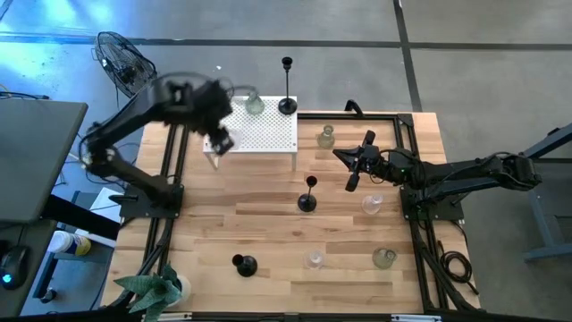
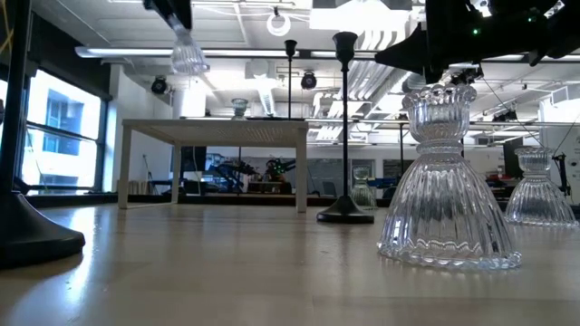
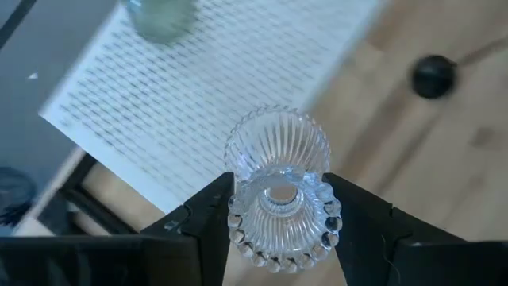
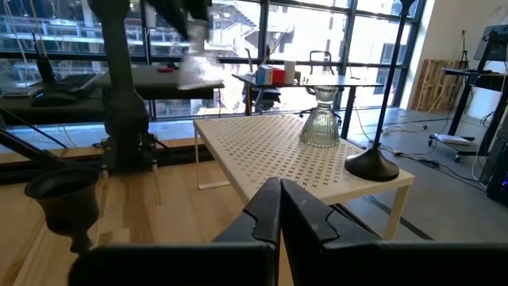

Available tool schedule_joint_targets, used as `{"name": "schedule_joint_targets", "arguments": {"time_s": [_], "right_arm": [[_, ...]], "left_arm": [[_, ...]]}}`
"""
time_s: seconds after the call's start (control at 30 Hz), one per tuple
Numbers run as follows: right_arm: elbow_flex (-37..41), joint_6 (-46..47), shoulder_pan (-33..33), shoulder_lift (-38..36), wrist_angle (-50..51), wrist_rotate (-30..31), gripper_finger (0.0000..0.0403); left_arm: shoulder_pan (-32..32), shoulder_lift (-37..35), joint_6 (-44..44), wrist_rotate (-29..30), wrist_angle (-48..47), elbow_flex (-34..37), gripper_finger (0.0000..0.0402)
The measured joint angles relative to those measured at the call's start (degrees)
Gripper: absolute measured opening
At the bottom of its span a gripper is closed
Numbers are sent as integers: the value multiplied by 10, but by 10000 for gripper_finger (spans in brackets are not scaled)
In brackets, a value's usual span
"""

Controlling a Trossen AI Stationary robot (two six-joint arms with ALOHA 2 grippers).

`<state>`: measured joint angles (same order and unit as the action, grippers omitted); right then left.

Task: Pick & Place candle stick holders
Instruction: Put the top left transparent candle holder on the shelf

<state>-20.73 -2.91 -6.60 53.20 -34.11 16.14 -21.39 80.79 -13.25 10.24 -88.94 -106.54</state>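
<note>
My left gripper (image 1: 219, 140) is shut on a clear ribbed glass candle stick holder (image 3: 278, 187), held in the air above the left part of the white perforated little table (image 1: 264, 134). It also shows in the low view (image 2: 188, 54). A pale-green glass holder (image 1: 255, 105) and a black holder (image 1: 287, 105) stand on their bases on that little table. My right gripper (image 1: 344, 159) is shut and empty above the wooden table, right of the little table, between a glass holder (image 1: 326, 137) and a black holder (image 1: 307, 201). My left gripper pinches the holder's beaded upper rim (image 3: 282, 226) between its two fingers (image 3: 208, 214), one on each side. The fingers come from above, pointing down. The holder hangs below them, upright, with its flared base (image 3: 278, 139) down and clear of the little table.
Other holders stand on the wooden table: clear glass ones (image 1: 372, 204), (image 1: 315, 259), (image 1: 384, 258) and two black ones (image 1: 244, 264). A black fan (image 1: 125, 63) stands off the far left corner. A plant (image 1: 152, 291) sits at the near left corner.
</note>
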Motion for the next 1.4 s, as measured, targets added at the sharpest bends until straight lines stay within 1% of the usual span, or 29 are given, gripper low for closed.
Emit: {"name": "schedule_joint_targets", "arguments": {"time_s": [0.1, 0.2, 0.3, 0.43, 0.63, 0.77, 0.93, 1.23, 1.4], "right_arm": [[0, 0, 0, 0, 1, 0, 1], [0, 0, 0, 0, 5, 0, 1], [0, -1, 0, 0, 6, 0, 1], [0, -4, 0, 0, 6, 0, 1], [0, -7, 0, 0, 6, 0, 1], [0, -6, 0, 0, 5, 0, 1], [0, -6, 0, 0, 6, 0, 1], [0, -6, 0, 0, 7, 0, 1], [0, -6, 0, 0, 8, 0, 1]], "left_arm": [[-84, 41, 60, -12, 0, -20, 171], [-158, 75, 94, -18, -2, -22, 171], [-208, 99, 120, -17, -1, -22, 171], [-252, 114, 153, -20, 15, -22, 171], [-290, 129, 179, -24, 52, -22, 171], [-308, 151, 189, -25, 70, -22, 171], [-313, 173, 195, -23, 97, -21, 171], [-323, 188, 196, -37, 97, -21, 172], [-322, 188, 200, -65, 95, -21, 172]]}}
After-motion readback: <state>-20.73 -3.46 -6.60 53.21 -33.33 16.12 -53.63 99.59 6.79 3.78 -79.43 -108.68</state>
